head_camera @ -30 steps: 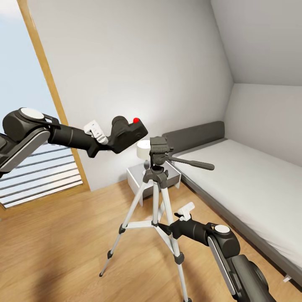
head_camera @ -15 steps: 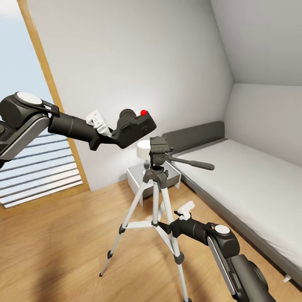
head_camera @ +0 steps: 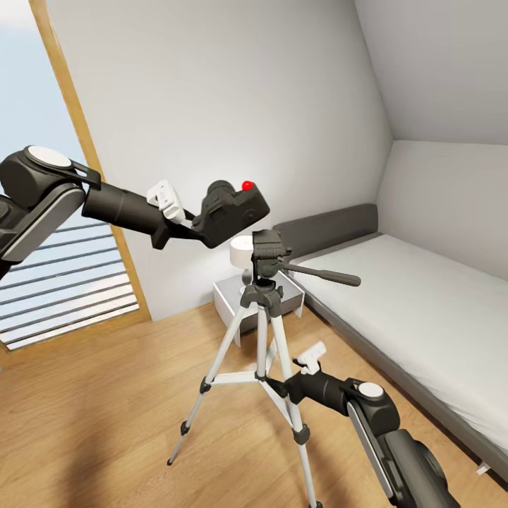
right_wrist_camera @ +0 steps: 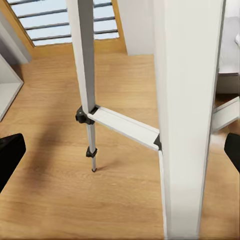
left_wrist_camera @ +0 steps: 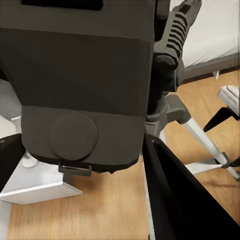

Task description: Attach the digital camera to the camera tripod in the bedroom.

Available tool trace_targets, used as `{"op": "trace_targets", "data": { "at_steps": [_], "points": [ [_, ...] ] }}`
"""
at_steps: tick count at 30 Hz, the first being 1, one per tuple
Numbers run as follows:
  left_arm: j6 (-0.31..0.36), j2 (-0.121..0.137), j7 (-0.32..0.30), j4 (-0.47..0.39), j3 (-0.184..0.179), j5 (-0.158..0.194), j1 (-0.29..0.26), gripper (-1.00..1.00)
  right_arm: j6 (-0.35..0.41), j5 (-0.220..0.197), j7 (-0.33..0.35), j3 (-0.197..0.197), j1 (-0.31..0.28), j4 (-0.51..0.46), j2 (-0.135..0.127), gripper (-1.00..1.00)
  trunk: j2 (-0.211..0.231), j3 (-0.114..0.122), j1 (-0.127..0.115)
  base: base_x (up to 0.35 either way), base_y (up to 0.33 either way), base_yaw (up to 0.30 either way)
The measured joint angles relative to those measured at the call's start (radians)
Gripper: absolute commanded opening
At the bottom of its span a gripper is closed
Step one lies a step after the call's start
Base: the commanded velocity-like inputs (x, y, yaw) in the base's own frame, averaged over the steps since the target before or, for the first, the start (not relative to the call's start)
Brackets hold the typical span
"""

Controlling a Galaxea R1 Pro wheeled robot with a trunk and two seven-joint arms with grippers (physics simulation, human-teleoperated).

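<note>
I have the camera (head_camera: 236, 210) clamped in my left gripper (head_camera: 189, 220), held out in the air in front of the white wall. It sits up and to the window side of the tripod (head_camera: 262, 331), whose black head (head_camera: 266, 248) is just below and a little toward the bed from the camera's lower corner. The two are near but apart; I see a sliver of wall and lamp between them in the head view.

The camera is tilted, its red button (head_camera: 247, 185) end raised and pointing toward the bed, so its base does not lie flat to the head's plate. My judgement is that the coming move turns on this: carry the camera a short way toward the bed, level it, then lower its base onto the plate.

In my left wrist view the camera's body (left_wrist_camera: 80, 100) is close up with the head (left_wrist_camera: 167, 60) just beside it.

My right gripper (head_camera: 305, 363) is low, at the tripod's bed-side leg near the leg braces. Its fingers look spread on either side of the white leg (right_wrist_camera: 187, 115), probably not squeezing it, though I cannot be sure. The left arm is the one placed for the mount.
</note>
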Motion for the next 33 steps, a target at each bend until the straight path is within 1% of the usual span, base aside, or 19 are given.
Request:
{"op": "trace_targets", "data": {
  "at_steps": [7, 13, 18, 25, 33],
  "points": [
    [-0.018, -0.015, -0.017, 0.011, 0.000, -0.001, -0.015, -1.00, -0.062, 0.026, -0.002, -0.007, 0.000, 0.065, 0.002, 1.00, 0.000, 0.000, 0.000, 0.000, 0.000, 0.000],
    [-0.024, -0.038, -0.022, 0.025, -0.001, -0.001, -0.023, -1.00, -0.094, 0.041, -0.002, -0.009, -0.001, 0.099, 0.002, 1.00, 0.000, 0.000, 0.000, 0.000, 0.000, 0.000],
    [-0.026, -0.053, -0.026, 0.031, -0.001, -0.002, -0.027, -1.00, -0.105, 0.047, -0.002, -0.010, -0.001, 0.110, 0.000, 1.00, 0.000, 0.000, 0.000, 0.000, 0.000, 0.000],
    [-0.027, -0.059, -0.030, 0.033, -0.001, -0.002, -0.031, -1.00, -0.109, 0.049, -0.002, -0.011, -0.003, 0.114, -0.001, 1.00, 0.000, 0.000, 0.000, 0.000, 0.000, 0.000],
    [-0.031, -0.070, -0.057, 0.050, -0.003, -0.002, -0.066, -1.00, -0.112, 0.052, -0.002, -0.010, -0.008, 0.132, -0.003, 1.00, 0.000, 0.000, 0.000, 0.000, 0.000, 0.000]
  ]
}}
